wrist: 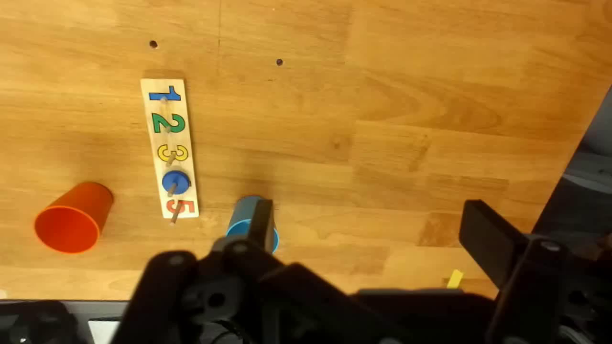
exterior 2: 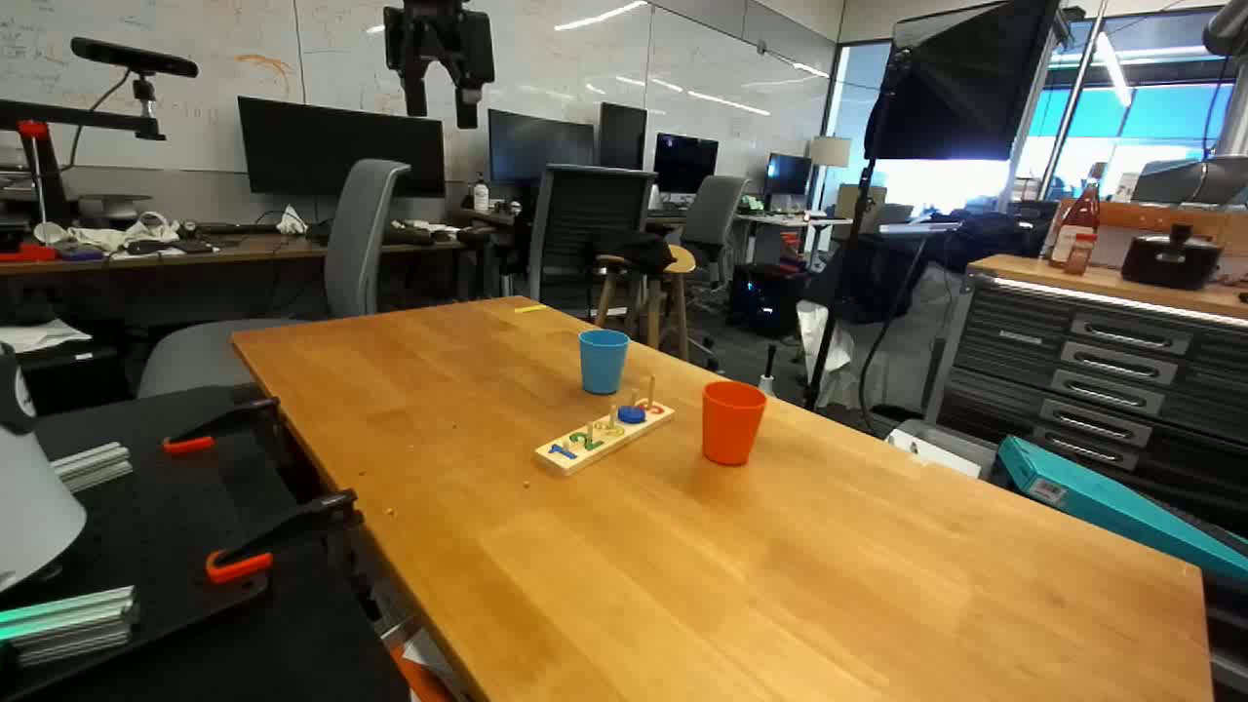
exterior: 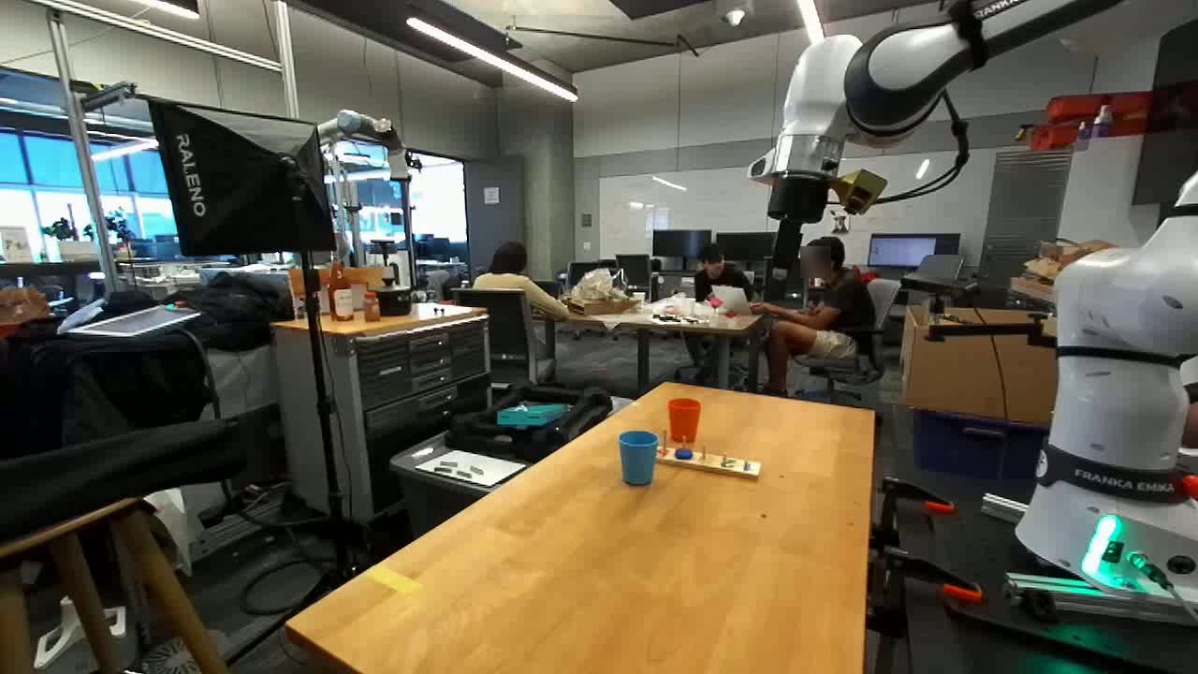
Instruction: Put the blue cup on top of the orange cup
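The blue cup (exterior: 638, 458) stands upright on the wooden table, and it also shows in an exterior view (exterior 2: 603, 362). In the wrist view the blue cup (wrist: 244, 212) is partly hidden behind the left finger. The orange cup (exterior: 684, 420) stands upright, apart from the blue cup, with a peg board between them; it also shows in an exterior view (exterior 2: 733, 422) and at the left of the wrist view (wrist: 74, 217). My gripper (exterior 2: 442, 105) is open and empty, high above the table. In the wrist view its fingers (wrist: 368, 212) are wide apart.
A peg board (exterior 2: 604, 439) with painted numbers, thin upright pegs and a blue disc lies between the cups. Yellow tape (exterior: 395, 578) marks the table (exterior: 730, 580). Clamps (exterior 2: 239, 565) sit along the robot-side edge. A black softbox light (exterior: 241, 178) stands beyond the table.
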